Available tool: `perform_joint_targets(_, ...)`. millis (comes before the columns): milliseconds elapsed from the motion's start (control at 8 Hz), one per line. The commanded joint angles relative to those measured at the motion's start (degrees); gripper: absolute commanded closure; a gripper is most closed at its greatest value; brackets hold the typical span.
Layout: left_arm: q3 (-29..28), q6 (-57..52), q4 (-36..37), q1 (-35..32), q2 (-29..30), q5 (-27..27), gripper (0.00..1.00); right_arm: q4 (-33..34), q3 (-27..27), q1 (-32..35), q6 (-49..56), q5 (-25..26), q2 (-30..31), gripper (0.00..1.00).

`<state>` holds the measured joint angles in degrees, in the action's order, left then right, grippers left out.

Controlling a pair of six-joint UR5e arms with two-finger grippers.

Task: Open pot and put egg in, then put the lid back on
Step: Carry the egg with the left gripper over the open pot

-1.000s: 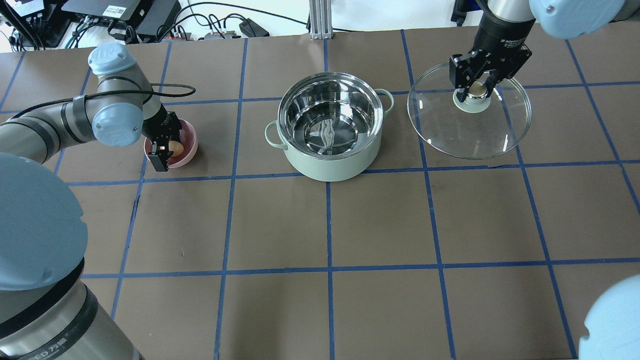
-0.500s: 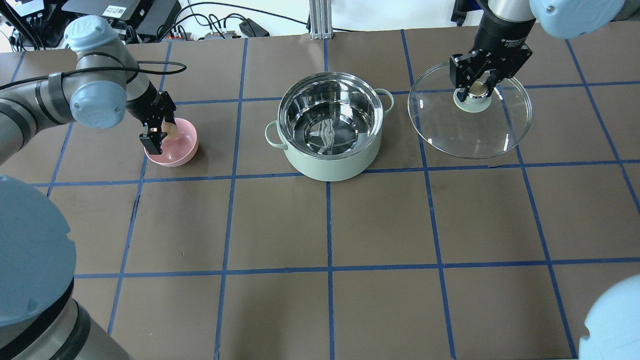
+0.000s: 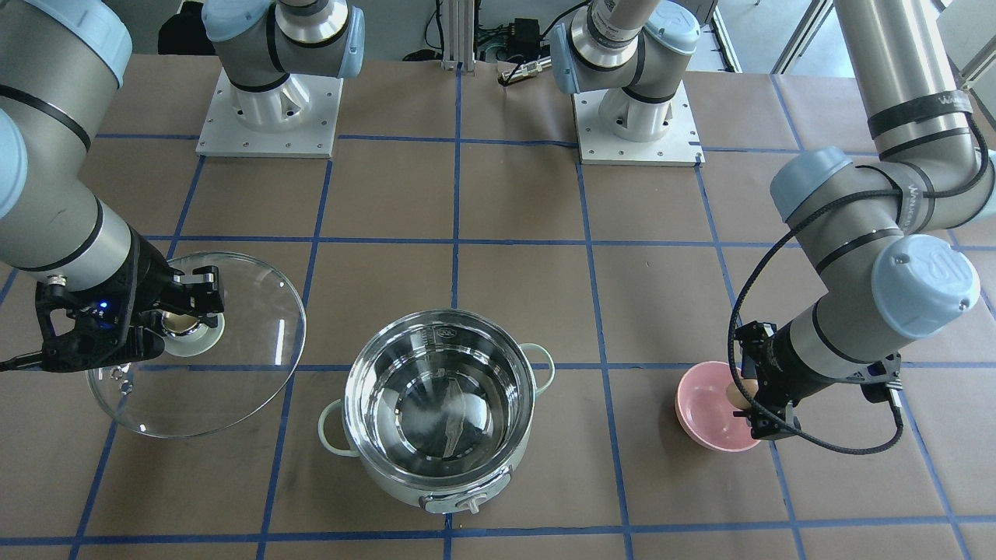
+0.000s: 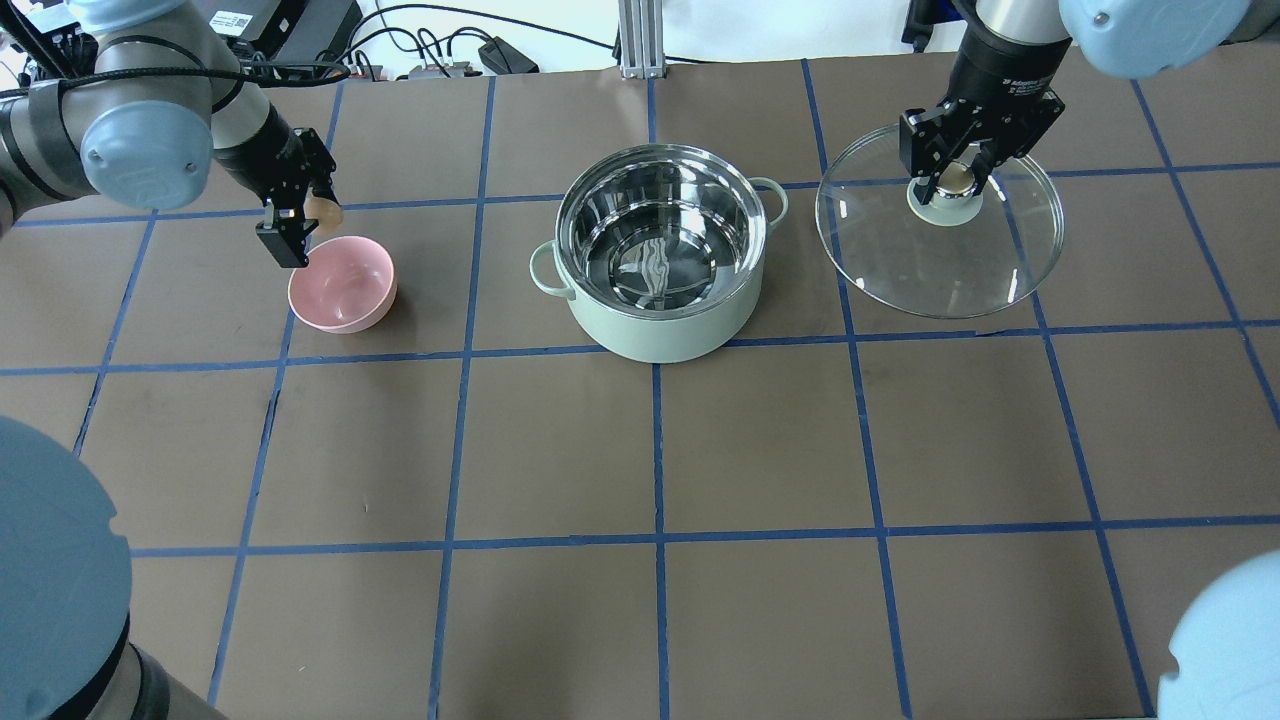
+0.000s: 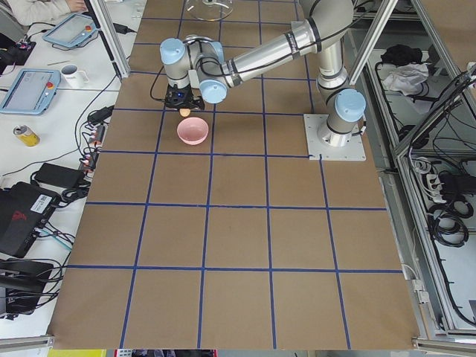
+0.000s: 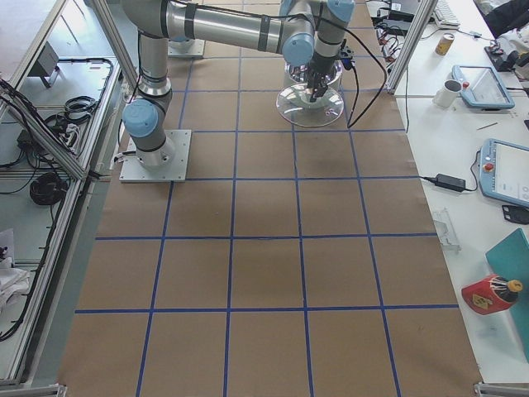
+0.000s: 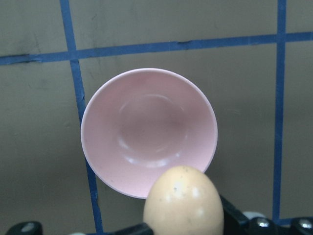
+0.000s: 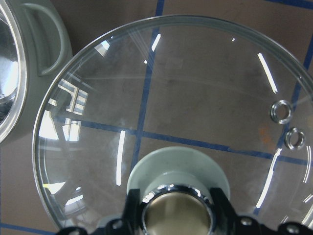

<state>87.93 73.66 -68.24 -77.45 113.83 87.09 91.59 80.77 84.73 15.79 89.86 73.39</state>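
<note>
The mint-green pot (image 4: 650, 335) stands open at the table's middle, its steel inside empty (image 3: 440, 404). My left gripper (image 4: 308, 222) is shut on the tan egg (image 4: 323, 212) and holds it in the air above the far edge of the pink bowl (image 4: 343, 285). The egg fills the bottom of the left wrist view (image 7: 183, 200). My right gripper (image 4: 957, 178) is shut on the beige knob of the glass lid (image 4: 940, 265), which is off the pot, to its right. The lid also shows in the right wrist view (image 8: 171, 122).
The pink bowl (image 3: 708, 408) is empty, left of the pot in the overhead view. The pot's side handle (image 8: 46, 39) is close to the lid's rim. Cables and boxes (image 4: 250, 30) lie beyond the table's far edge.
My left gripper has lifted the egg out of the pink bowl and moved up and toward the far side. The right gripper and the lid have not moved.
</note>
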Motion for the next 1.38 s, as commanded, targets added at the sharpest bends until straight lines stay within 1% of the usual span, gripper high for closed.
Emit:
perform_joint_targets(0,-1.0,3.05,-0.84,-7.32,-3.17,-0.08,0.93,0.0,0.0,0.0,0.02,-0.13,-0.08,1.0)
perform_joint_targets(125,-1.53,6.38,-0.66,-11.63,-4.31,-0.33,0.93,0.08,0.0,0.0,0.2,-0.13,-0.08,1.0)
perform_joint_targets(375,-5.47,10.09,-1.01,-15.79,-4.06,-0.69,0.93,0.08,0.0,0.0,0.38,-0.04,-0.08,1.0)
perform_joint_targets(625,-5.66,14.21,-0.93,-21.22,-3.18,-0.87,0.93,0.08,0.0,0.0,0.55,-0.13,-0.17,1.0)
perform_joint_targets(875,-6.45,20.8,0.3,-25.11,-0.39,-1.56,0.95,0.08,0.0,0.0,0.55,-0.12,-0.17,1.0)
perform_joint_targets(1000,-7.5,25.26,1.7,-27.73,0.68,-2.79,0.95,0.17,0.0,0.0,0.64,-0.04,-0.17,1.0)
perform_joint_targets(1125,-7.68,27.31,4.32,-29.41,2.43,-3.15,0.99,0.09,0.0,0.0,0.64,-0.13,-0.17,1.0)
perform_joint_targets(1250,-7.95,28.55,6.17,-29.69,4.27,-3.15,0.99,0.17,0.09,0.0,0.64,-0.04,-0.17,1.0)
